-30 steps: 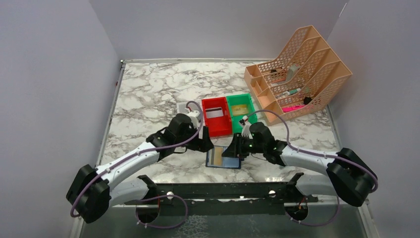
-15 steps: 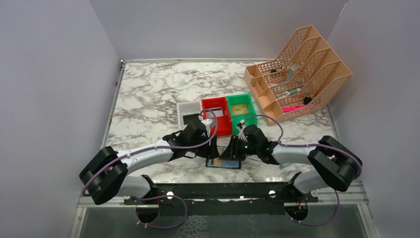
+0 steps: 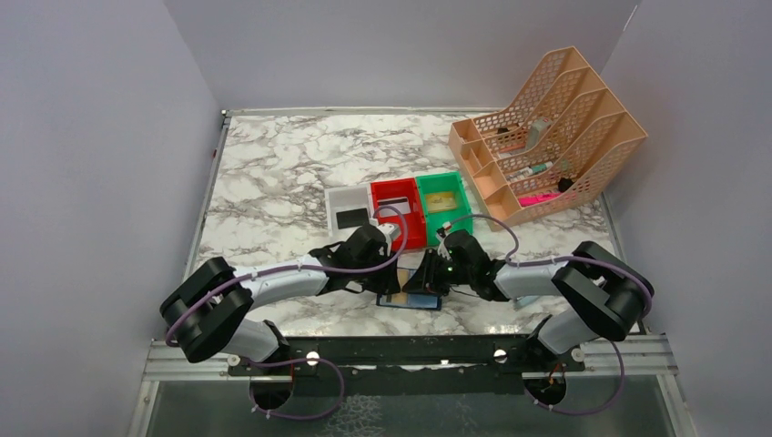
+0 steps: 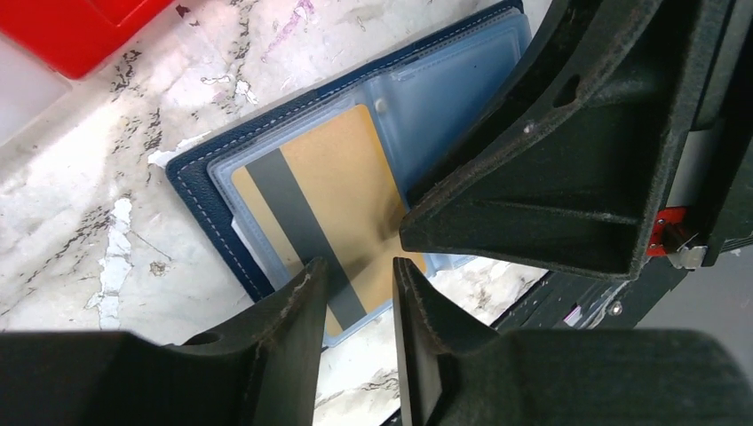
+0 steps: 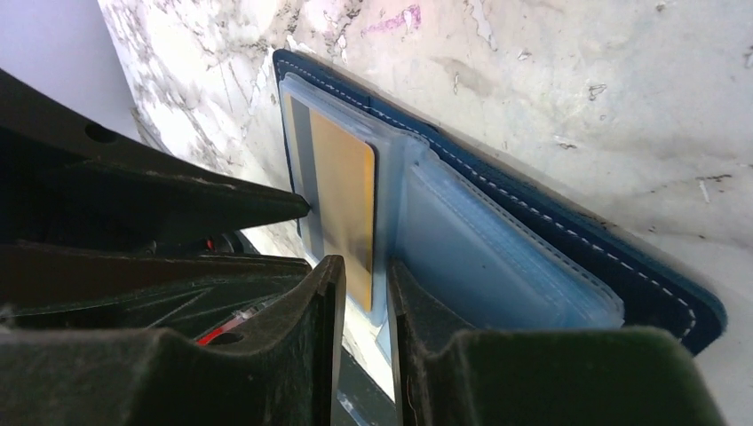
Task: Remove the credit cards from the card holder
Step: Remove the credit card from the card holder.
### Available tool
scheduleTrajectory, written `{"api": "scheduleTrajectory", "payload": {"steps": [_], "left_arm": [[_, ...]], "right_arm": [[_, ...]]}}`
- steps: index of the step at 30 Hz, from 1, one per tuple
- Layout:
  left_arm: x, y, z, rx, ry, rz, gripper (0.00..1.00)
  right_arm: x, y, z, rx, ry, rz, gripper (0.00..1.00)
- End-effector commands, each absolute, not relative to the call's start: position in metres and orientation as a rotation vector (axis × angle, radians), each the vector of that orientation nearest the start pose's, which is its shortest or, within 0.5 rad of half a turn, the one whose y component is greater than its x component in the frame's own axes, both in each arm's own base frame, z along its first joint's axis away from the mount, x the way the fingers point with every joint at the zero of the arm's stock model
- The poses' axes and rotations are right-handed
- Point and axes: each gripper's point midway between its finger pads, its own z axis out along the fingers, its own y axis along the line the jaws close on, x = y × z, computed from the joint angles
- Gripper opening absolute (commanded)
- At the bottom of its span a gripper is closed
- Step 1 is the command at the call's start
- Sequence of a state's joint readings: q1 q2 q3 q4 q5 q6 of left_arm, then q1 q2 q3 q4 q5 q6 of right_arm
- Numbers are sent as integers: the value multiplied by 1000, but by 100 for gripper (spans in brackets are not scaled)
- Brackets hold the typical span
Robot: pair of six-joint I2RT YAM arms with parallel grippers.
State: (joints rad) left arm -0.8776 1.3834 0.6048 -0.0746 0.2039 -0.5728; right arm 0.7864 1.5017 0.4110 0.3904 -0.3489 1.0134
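- Top external view: the card holder (image 3: pixel 421 301) lies open and flat on the marble table (image 3: pixel 273 164), close to the front edge, at about 6 o'clock from the red bin (image 3: pixel 392 188).
- Both arms stretch low over it. The left gripper (image 3: pixel 387 278) comes in from 9 o'clock and the right gripper (image 3: pixel 423 276) from 3 o'clock, their tips almost meeting above the holder.
- From the left wrist, a gold card (image 4: pixel 342 177) with a dark stripe sits in a clear sleeve (image 4: pixel 444 106) on one half of the holder.
- The left claw's fingers (image 4: pixel 293 337) stand nearly together, leaving a thin slit. The gold card's near edge shows in that slit, but I cannot tell whether it is pinched.
- One black finger of the right claw touches the same card at its 3 o'clock edge.
- From the right wrist, the right claw is likewise narrowed to a slit at the rim of the sleeve that carries the card. I cannot tell whether it grips anything.
- Behind the holder, at 12 o'clock, three bins stand in a row. The white bin (image 3: pixel 335 202) holds a black card (image 3: pixel 350 218), the red bin holds a pale card (image 3: pixel 393 208), and the green bin (image 3: pixel 439 178) holds a tan card (image 3: pixel 442 202).
- A peach mesh organiser (image 3: pixel 555 118) stands at the table's 2 o'clock corner, well apart from the arms.
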Motion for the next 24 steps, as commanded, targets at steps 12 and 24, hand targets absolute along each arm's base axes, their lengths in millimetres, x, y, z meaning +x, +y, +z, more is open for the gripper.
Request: {"api": "scheduleTrajectory", "payload": {"steps": [12,24], "left_arm": [[156,-262,23,430,2589,-729,29],[185,-269,48,355,2513,-655,41]], "right_arm": [[179,301,24,224,2584,1190,26],[182,303,39,102,2554,1172,29]]}}
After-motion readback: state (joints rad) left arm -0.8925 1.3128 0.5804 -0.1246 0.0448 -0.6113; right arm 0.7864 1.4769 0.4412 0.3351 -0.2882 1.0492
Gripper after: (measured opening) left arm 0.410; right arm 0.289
